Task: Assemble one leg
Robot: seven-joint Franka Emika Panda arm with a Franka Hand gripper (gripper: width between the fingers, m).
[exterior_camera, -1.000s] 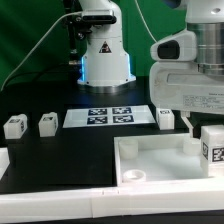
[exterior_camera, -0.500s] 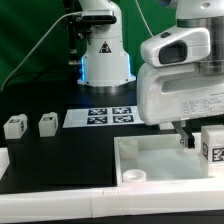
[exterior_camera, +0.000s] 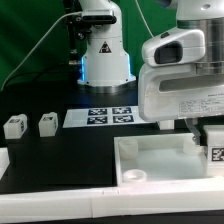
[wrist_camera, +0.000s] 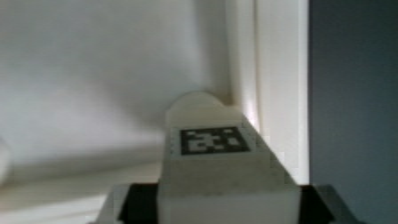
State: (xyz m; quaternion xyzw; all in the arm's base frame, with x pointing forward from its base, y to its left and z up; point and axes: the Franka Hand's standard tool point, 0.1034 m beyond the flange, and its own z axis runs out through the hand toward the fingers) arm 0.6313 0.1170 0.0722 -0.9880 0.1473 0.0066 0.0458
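The leg [exterior_camera: 213, 150], a small white post with a black-and-white tag, is at the exterior view's right, over the right side of the large white tray [exterior_camera: 150, 150]. My gripper [exterior_camera: 203, 138] comes down on it from above. In the wrist view the leg [wrist_camera: 217, 150] fills the space between my two dark fingers [wrist_camera: 143, 205], which press on both of its sides, so my gripper [wrist_camera: 222, 208] is shut on it. The tray's floor and inner wall [wrist_camera: 267, 60] lie behind the leg.
Two more small white tagged posts [exterior_camera: 14, 126] [exterior_camera: 47, 124] stand on the black table at the exterior view's left. The marker board [exterior_camera: 110, 116] lies in the middle, in front of the arm's base [exterior_camera: 104, 55]. A white rail [exterior_camera: 60, 200] runs along the front.
The gripper's body has swung to the exterior view's left and lower, now hiding a post that stood behind the tray. The leg at the right has turned slightly in place.
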